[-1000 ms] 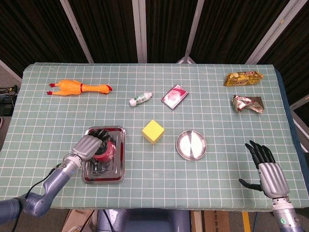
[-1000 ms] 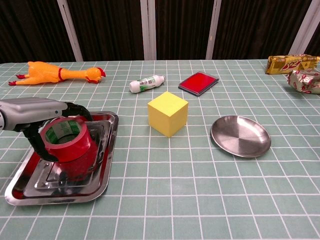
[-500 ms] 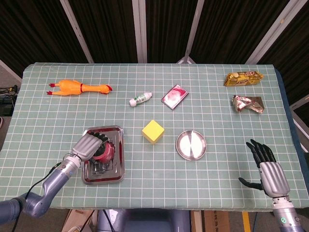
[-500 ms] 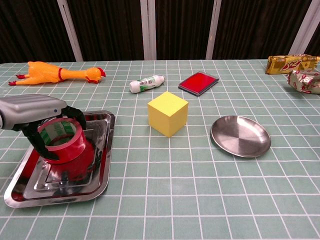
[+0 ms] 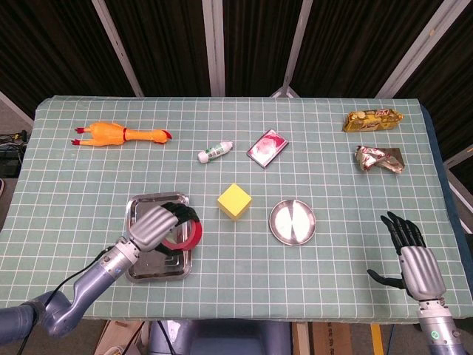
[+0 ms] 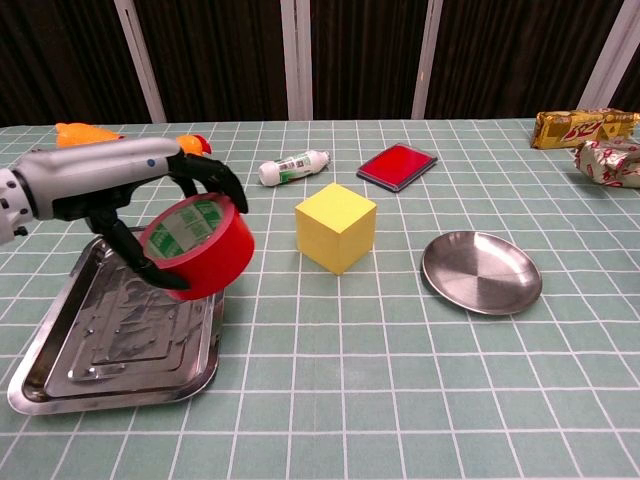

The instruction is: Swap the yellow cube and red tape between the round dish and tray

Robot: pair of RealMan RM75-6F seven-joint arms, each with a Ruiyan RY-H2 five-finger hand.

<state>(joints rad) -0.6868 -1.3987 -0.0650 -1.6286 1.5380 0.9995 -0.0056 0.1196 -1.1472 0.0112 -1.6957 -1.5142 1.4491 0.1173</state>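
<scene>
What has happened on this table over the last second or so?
The left hand, already gripping the red tape, lifted it out of the tray and carried it rightward; it now hangs tilted over the tray's right edge. The tray shifted slightly. The yellow cube, the round dish and the right hand, fingers apart, stayed as they were.

Bright, even overhead light; sharp.
</scene>
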